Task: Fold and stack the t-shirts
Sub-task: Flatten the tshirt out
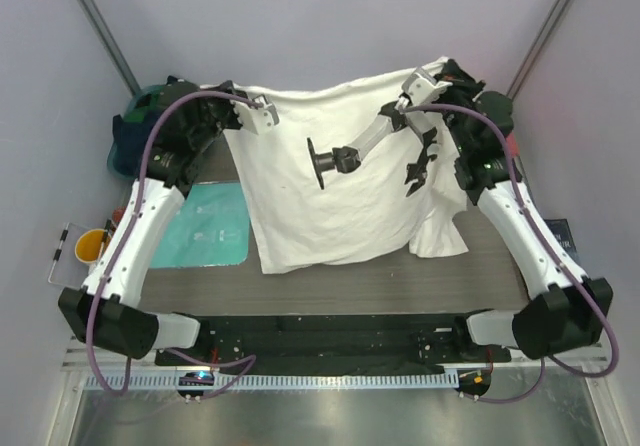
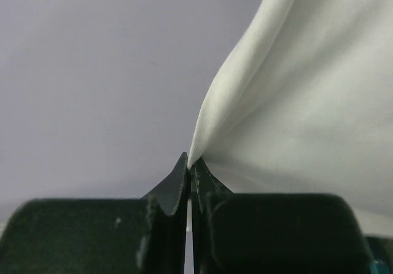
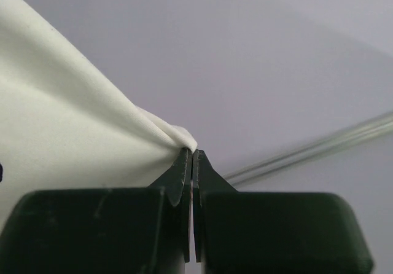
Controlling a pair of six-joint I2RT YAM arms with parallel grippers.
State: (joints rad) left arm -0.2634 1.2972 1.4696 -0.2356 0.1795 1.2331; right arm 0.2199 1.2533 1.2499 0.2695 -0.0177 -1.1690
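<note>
1. Grip check: left pincer (image 2: 189, 163) and right pincer (image 3: 189, 154) each clamp tight on a top corner of the cream-white t-shirt (image 1: 330, 196).
2. It hangs spread over the counter (image 1: 330, 288).
3. No fold yet, nothing stacked.

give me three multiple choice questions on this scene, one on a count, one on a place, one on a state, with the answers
1. How many claws pinch the large cream-white cloth t-shirt?
A) none B) one C) two
2. Where is the flat teal plastic board?
A) left of the t-shirt B) right of it C) on top of it
3. How is the t-shirt?
A) folded flat B) hanging spread out C) crumpled in a pile

Answers:
1 C: the left claw and the right claw are each shut on a corner.
2 A: the top view shows it beside the t-shirt's left edge.
3 B: its top edge spans between both claws and the cloth hangs below.
</note>
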